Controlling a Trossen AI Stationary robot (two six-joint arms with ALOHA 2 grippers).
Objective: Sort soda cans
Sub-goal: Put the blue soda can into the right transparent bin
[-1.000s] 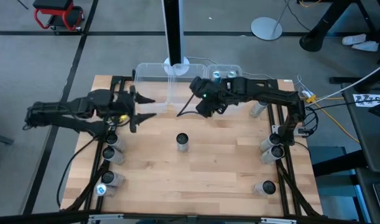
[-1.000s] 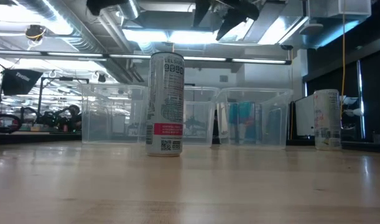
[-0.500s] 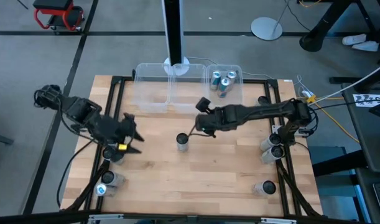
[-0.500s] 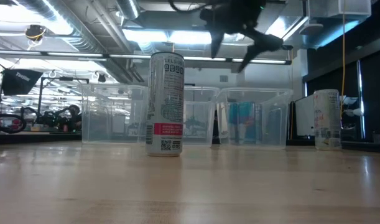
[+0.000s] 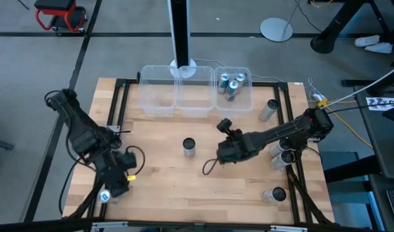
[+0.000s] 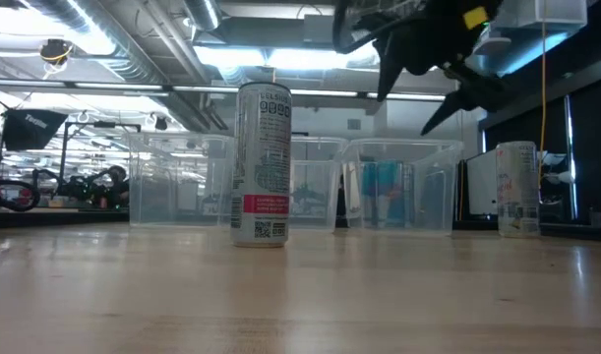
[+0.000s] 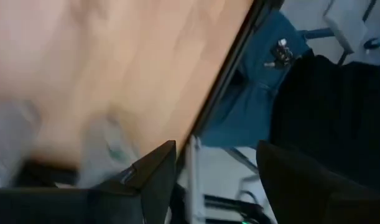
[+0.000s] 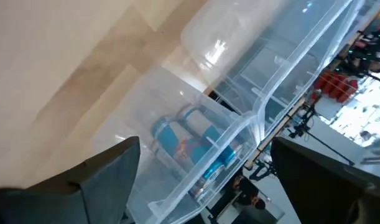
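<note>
1. A wooden table [image 5: 203, 180] seen from above, with soda cans standing upright on it, long axes vertical, tops up.
2. One can [image 5: 189, 147] stands alone near the table's middle. From table height its side shows small print, a pink band and a QR code; the writing is too small to read.
3. Three teal-topped cans [image 5: 230, 84] sit in the rightmost of three clear bins [image 5: 195, 109] along the far edge.
4. Another can [image 5: 269, 109] stands by the far right corner, a cluster [image 5: 282, 153] at the right edge, and one [image 5: 275, 194] near the near right corner.
5. A can [image 5: 105, 196] with a teal top sits at the near left corner.
6. The left gripper [image 5: 122, 183] hangs over the near left corner beside that can, fingers apart, holding nothing.
7. The right gripper [image 5: 224, 152] hovers right of the middle can, fingers spread and empty.
</note>
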